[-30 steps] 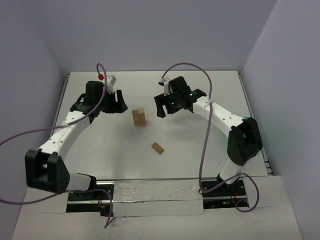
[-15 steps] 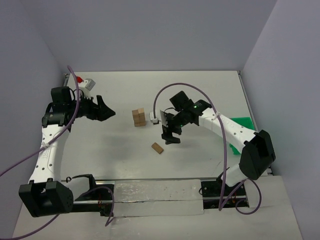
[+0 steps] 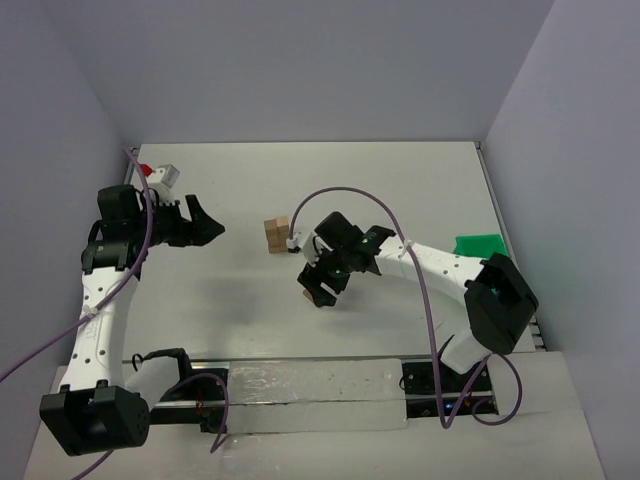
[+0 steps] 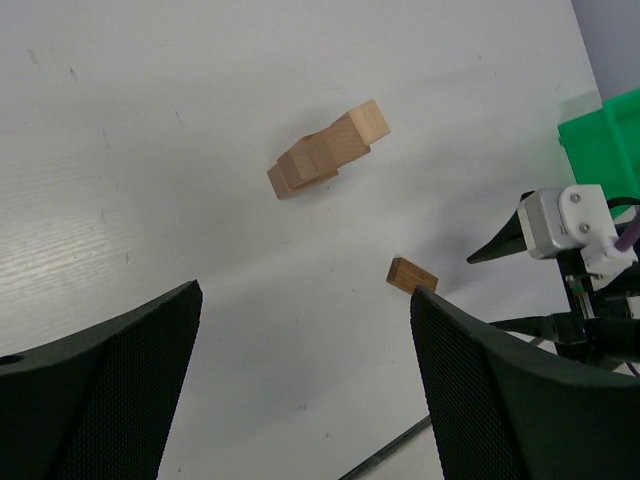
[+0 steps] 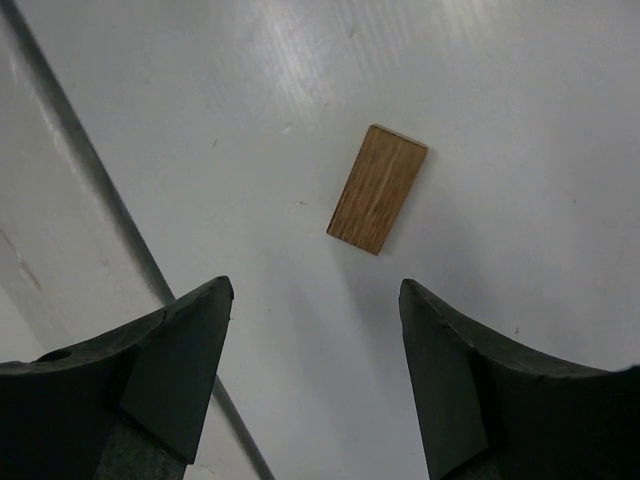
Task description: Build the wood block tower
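We are at the pick-up step. Our right gripper (image 3: 318,288) hovers over the loose block (image 5: 378,189), which lies flat on the counter (image 3: 400,180), jaws spread and empty. The wood block tower (image 3: 277,233) stands just far-left of it. Next we likely descend, straddle the block and close. Our left gripper (image 3: 205,228) hangs at the left, jaws released.

The loose block (image 5: 377,189) in the middle of the right wrist view is brown wood, matt, with fine straight grain along its length. The stacked blocks (image 4: 328,152) are paler bare wood, also matt. The counter (image 5: 520,120) is white and smooth, with a soft sheen and a few faint scuffs. The left claw (image 4: 303,300) has black fingers (image 4: 110,390) with a fine mesh texture. The right claw (image 5: 315,290) looks dull dark grey and plainer. The green bin (image 4: 600,140) at the right edge looks like plastic.
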### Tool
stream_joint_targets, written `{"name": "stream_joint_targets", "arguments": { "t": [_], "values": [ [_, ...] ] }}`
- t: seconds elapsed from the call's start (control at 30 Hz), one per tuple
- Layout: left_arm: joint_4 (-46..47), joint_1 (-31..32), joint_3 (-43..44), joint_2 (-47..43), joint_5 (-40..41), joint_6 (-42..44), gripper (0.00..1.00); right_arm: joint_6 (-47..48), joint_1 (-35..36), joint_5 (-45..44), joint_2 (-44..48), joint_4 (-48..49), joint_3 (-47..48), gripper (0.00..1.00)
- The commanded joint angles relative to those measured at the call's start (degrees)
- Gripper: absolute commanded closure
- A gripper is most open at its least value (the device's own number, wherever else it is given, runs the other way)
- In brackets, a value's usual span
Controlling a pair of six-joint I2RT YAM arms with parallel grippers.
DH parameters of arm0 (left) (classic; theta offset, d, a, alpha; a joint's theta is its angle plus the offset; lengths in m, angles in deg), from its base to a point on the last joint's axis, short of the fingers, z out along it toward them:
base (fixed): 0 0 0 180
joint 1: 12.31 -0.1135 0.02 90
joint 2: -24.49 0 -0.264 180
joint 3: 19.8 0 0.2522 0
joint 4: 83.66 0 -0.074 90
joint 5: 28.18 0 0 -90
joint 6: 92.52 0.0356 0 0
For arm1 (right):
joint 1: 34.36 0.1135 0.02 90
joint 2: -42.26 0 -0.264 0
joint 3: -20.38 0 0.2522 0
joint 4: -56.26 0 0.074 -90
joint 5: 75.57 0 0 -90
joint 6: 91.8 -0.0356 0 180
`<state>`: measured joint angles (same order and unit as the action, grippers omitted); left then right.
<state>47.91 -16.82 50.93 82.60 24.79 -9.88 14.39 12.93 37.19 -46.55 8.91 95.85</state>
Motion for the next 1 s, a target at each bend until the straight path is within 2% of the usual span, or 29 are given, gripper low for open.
{"name": "stream_joint_targets", "arguments": {
  "t": [0.0,0.1,0.23,0.47,0.7,0.97],
  "values": [
    [3.82,-0.76,-0.45,-0.71,2.49,-2.57,0.09,-19.07,1.48,-7.48,1.37,7.92,-1.67,0.25],
    [3.91,-0.99,-0.93,-0.77,3.33,-2.52,0.10,-23.57,3.96,-13.60,1.05,10.64,-3.32,0.21],
    [4.17,-1.42,-1.61,-0.80,3.36,-2.66,0.10,-27.09,5.27,-16.34,-1.68,12.84,-4.37,0.19],
    [4.77,-2.07,-1.43,-0.19,3.29,-3.17,0.10,-26.07,5.62,-22.34,-4.31,17.72,-5.12,0.19],
    [4.61,-2.21,-1.68,-0.23,3.10,-3.01,0.10,-23.40,5.09,-22.50,-6.46,19.61,-4.76,0.19],
    [4.96,-2.25,-1.86,-0.19,2.69,-3.01,0.10,-21.17,4.59,-20.68,-9.48,20.04,-5.47,0.28]
  ]
}}
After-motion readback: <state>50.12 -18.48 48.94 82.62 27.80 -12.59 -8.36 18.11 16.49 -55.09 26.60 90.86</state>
